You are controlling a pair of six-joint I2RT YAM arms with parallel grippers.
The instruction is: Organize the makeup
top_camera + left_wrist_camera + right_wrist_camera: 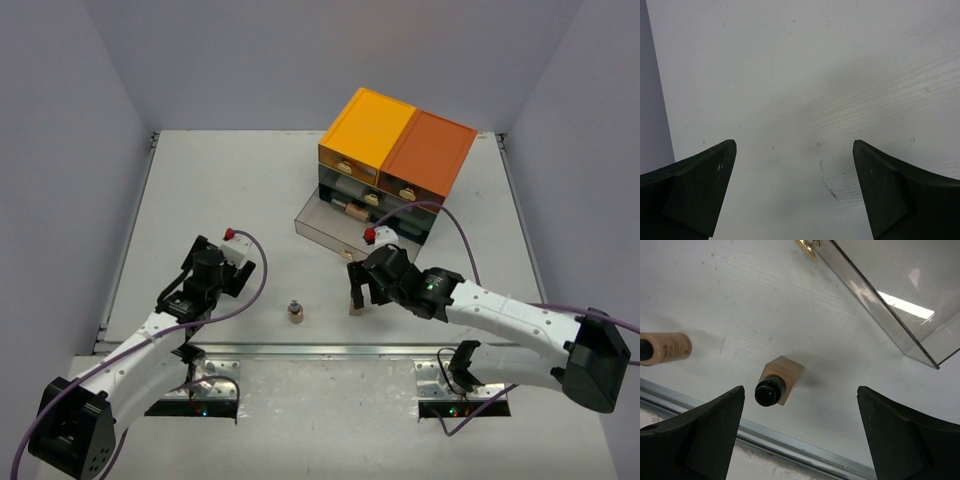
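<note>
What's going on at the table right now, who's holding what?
The right gripper hangs open over a small square tan bottle with a black cap, which stands on the table and is not yet gripped. A round tan bottle stands apart to its left. The drawer chest has its clear bottom drawer pulled out. The left gripper is open over the table, holding nothing.
</note>
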